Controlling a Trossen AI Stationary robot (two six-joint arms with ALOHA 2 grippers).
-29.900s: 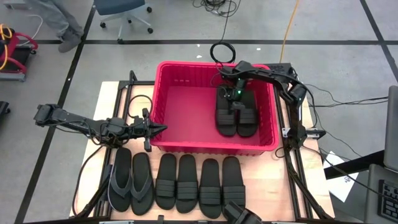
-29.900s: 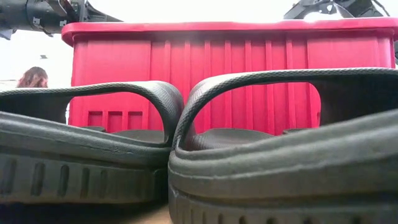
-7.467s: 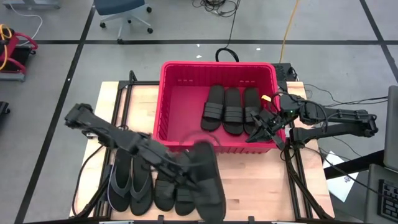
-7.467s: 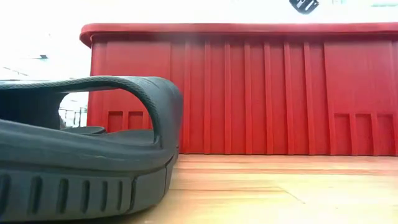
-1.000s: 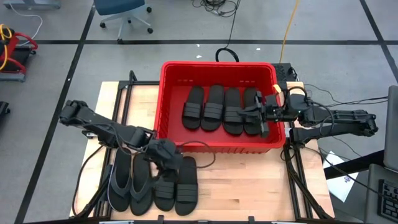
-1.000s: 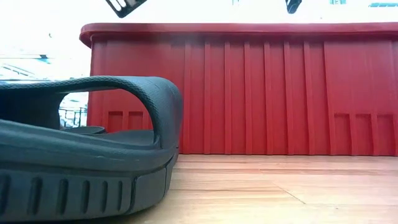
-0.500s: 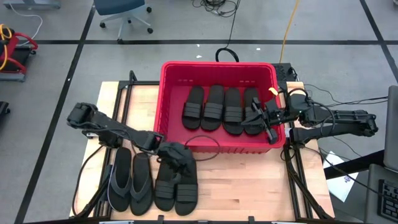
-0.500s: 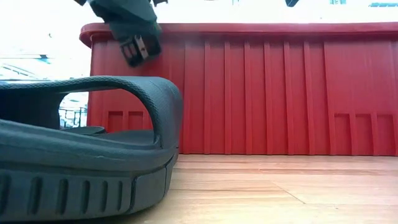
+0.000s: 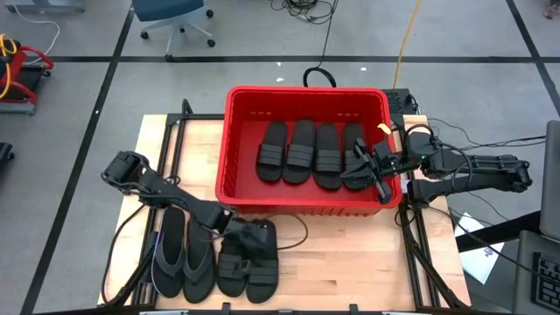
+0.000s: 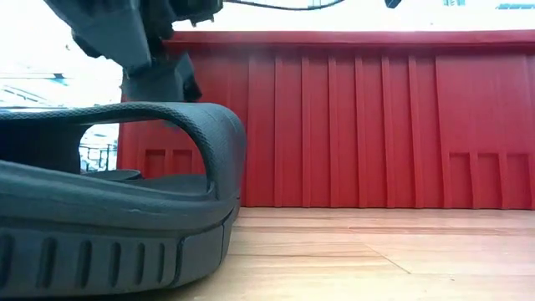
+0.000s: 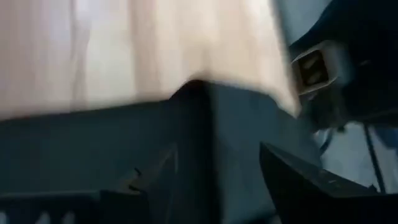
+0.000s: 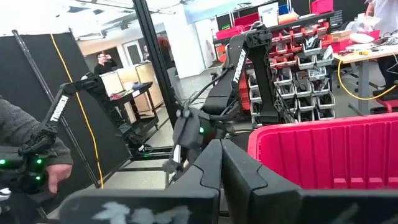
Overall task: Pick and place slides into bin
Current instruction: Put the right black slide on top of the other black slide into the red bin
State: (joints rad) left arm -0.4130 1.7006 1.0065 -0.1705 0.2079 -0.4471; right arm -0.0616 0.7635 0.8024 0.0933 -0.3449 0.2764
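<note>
Four ribbed rubber slides (image 9: pixel 306 154) in red slotted bin (image 9: pixel 234 131) (plastic); left tool (image 9: pixel 249 240) state unclear.

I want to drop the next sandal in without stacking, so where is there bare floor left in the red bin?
The red bin has bare floor along its left side, between its left wall and the row of four sandals. The right side is crowded: the sandals run up to the right gripper, which sits over the right wall.

Matte black rubber slides (image 9: pixel 300 150), glossy red plastic bin (image 9: pixel 238 188), pale wood table (image 9: pixel 350 254).
</note>
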